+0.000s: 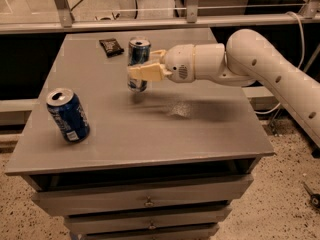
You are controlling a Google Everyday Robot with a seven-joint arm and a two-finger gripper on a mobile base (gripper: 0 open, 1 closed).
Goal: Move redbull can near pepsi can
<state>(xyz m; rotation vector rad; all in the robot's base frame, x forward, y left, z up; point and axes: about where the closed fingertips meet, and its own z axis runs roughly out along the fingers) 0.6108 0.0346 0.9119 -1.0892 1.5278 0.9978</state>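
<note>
Drawer fronts [145, 201] sit beneath the grey table [210, 139]. Near the front left edge stands the pepsi can [68, 115], upright. Further back, at mid-table, the gripper [142, 66] reaches in from the right, its fingers [145, 73] pinching the upright redbull can [138, 51], well apart from the pepsi can. A dark packet [111, 46] lies beyond.
</note>
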